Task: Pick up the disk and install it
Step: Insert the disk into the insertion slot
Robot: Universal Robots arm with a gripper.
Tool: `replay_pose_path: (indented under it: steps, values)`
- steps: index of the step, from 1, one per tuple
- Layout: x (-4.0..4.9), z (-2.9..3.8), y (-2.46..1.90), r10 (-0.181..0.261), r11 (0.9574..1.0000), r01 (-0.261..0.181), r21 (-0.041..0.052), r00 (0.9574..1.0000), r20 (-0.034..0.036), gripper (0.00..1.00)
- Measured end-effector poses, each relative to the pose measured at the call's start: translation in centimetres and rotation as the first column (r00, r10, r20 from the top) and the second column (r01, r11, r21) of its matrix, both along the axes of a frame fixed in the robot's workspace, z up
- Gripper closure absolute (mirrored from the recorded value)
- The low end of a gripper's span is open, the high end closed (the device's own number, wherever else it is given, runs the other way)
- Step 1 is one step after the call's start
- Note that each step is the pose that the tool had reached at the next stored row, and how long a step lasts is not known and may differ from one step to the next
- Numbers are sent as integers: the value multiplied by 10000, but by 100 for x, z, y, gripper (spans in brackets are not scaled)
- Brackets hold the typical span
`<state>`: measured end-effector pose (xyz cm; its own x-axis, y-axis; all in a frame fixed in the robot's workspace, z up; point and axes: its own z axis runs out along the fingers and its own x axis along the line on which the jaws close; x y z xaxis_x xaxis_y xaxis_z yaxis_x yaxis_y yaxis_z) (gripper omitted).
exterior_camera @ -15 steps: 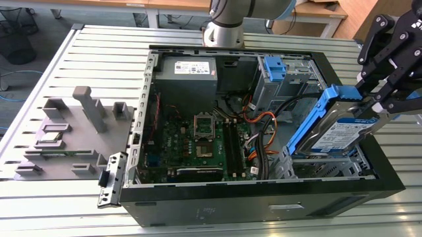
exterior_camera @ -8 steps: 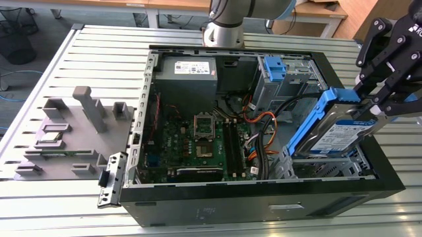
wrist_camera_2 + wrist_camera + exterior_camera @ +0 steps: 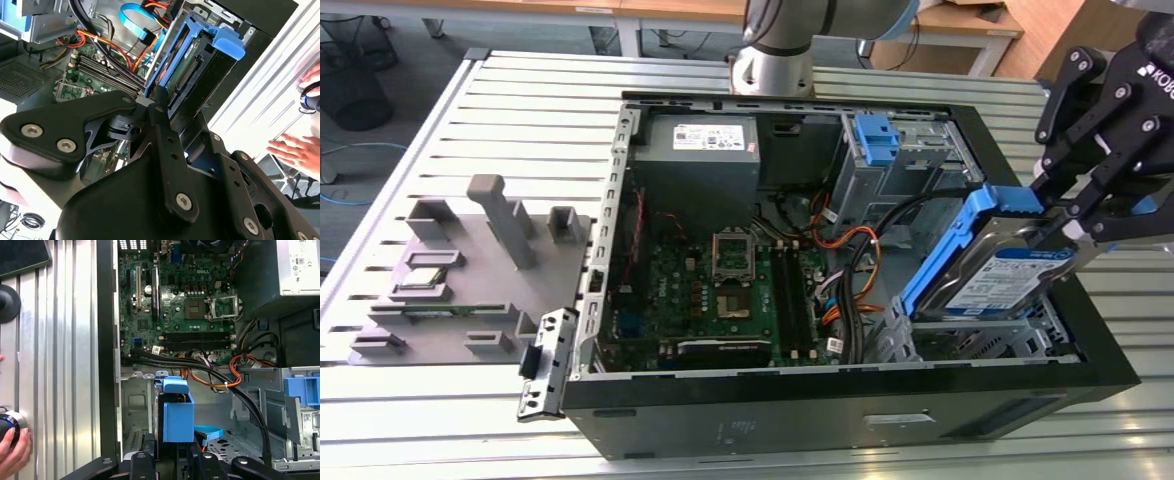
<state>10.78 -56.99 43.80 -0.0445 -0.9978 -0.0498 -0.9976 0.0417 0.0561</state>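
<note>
A robotics lab: slotted aluminium table (image 3: 520, 110), robot arm (image 3: 771, 50), opened computer case (image 3: 854, 415), wooden desks (image 3: 680, 10) behind.

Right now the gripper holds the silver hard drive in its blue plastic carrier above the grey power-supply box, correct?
No. The gripper holds that silver hard drive above the bare metal drive cage, not the grey power-supply box; the exterior view shows it.

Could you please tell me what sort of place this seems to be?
Probably a robotics lab bench set up for computer assembly: a slatted metal table carries an open desktop computer case, the arm's gripper holds the disk over it, and office desks stand behind.
</note>
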Motion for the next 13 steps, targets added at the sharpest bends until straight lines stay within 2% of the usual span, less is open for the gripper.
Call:
replay_pose_path:
  steps: [13]
  values:
    - [0, -153, -7, 0, 10000, 0, 1, 10000, 0, 65]
